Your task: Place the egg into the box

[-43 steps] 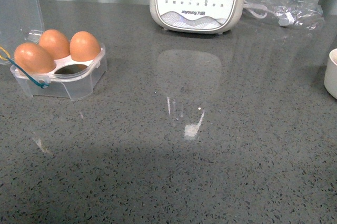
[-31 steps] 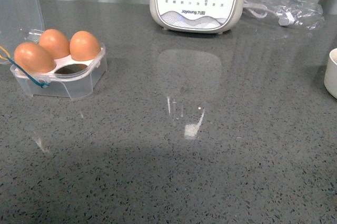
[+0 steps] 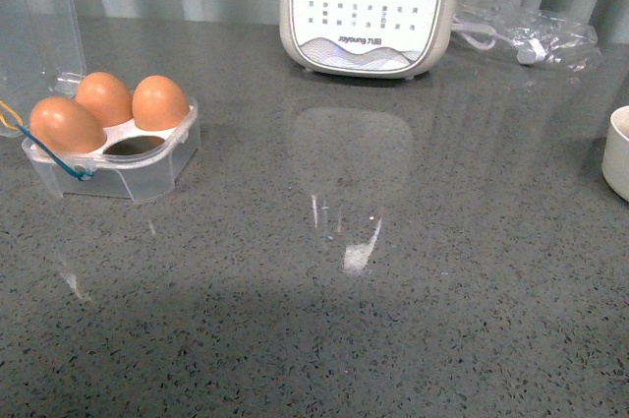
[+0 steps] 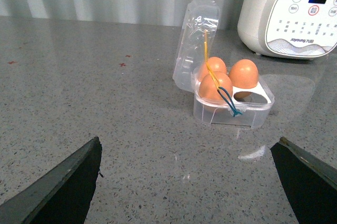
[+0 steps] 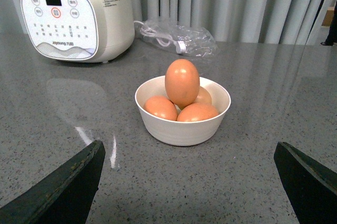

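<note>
**Q:** Status?
**A:** Left gripper (image 4: 188, 145) and right gripper (image 5: 189, 149): fingers spread, empty. Egg (image 5: 182, 83) stands atop three others (image 5: 197, 112) in the white bowl (image 5: 181, 132); egg case (image 3: 147, 170) (lid (image 3: 37, 20) open) has one free cell (image 3: 136, 146).
**Q:** Hazard?
**A:** An off-centre pinch likely topples the egg, cracking it.

Grey speckled polished stone countertop (image 3: 442, 339), glossy enough to mirror pale shapes near the middle. Carries at the far left a small clear plastic four-cell egg case (image 3: 128, 177) with its hinged lid standing open. Bears at the back, near the centre, a big white rounded appliance with buttons (image 3: 366, 10); just right of that, a crumpled clear plastic bag (image 3: 536, 29) with a white cord. Holds at the right edge a round white bowl (image 5: 179, 132), well apart from the case.
</note>
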### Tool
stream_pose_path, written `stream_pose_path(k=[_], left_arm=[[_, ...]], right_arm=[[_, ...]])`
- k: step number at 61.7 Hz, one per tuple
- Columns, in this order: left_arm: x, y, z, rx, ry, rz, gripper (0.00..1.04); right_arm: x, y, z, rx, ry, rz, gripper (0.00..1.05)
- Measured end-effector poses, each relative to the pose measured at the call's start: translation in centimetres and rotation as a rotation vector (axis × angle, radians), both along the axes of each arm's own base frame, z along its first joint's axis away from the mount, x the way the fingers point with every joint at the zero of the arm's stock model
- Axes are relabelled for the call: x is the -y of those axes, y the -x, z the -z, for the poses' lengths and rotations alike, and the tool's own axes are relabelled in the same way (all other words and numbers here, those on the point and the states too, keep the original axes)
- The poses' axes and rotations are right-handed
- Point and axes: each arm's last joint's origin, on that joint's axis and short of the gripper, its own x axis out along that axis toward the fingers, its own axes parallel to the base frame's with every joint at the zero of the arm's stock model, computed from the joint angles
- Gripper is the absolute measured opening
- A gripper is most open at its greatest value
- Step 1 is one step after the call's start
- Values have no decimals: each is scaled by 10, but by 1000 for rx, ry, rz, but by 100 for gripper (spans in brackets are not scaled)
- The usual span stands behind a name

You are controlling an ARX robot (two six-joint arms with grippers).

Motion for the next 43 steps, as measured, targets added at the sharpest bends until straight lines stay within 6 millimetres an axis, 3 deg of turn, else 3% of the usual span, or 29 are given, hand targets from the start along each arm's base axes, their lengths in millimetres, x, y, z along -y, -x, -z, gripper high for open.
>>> stream_pose_path(k=[31, 38, 43], left_arm=[[0, 0, 0, 0, 0, 0, 98], [0, 0, 0, 0, 0, 0, 98], [0, 0, 0, 0, 0, 0, 98]], right_arm=[[-3, -1, 0, -28, 8, 44, 98], [-10, -5, -15, 17, 29, 3, 98], [-10, -13, -44, 112, 47, -33, 98]])
